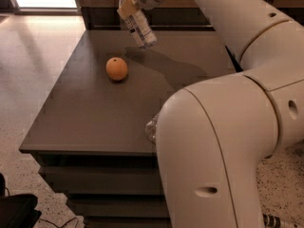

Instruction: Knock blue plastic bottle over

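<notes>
The blue plastic bottle [141, 28] has a white cap and a pale label with dark print. It leans steeply at the far edge of the dark table [90, 113], cap up and to the left, base low over the tabletop. My gripper [129, 7] is at the top of the view, closed around the bottle's upper part just below the cap. Whether the base touches the table is unclear.
An orange [117, 69] sits on the table in front and left of the bottle. A clear crumpled bottle [152, 126] lies near the table's front right edge, mostly hidden behind my arm [223, 141]. A dark cabinet stands behind the table.
</notes>
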Action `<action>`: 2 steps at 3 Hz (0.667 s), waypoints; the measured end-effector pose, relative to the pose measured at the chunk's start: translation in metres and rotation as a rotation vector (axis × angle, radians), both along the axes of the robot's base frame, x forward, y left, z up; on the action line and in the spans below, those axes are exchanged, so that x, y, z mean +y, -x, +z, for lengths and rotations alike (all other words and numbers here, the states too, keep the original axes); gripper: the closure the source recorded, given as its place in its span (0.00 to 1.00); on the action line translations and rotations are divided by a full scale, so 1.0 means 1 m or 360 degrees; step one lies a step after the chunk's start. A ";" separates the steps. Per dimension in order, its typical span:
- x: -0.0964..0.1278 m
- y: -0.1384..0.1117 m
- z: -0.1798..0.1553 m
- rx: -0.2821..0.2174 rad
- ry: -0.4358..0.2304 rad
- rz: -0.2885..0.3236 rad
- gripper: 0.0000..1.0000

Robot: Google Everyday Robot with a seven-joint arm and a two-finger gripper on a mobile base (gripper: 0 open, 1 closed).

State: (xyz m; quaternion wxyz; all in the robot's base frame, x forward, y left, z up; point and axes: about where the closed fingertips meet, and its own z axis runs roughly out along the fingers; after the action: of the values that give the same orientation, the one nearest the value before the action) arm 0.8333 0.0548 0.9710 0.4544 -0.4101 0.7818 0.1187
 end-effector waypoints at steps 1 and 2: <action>0.012 0.002 -0.009 0.0053 0.0066 0.0092 1.00; 0.039 0.007 -0.021 0.0112 0.0132 0.0247 1.00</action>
State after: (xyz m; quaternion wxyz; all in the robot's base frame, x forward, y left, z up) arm 0.8262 0.0942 0.9495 0.3987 -0.4836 0.7674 0.1353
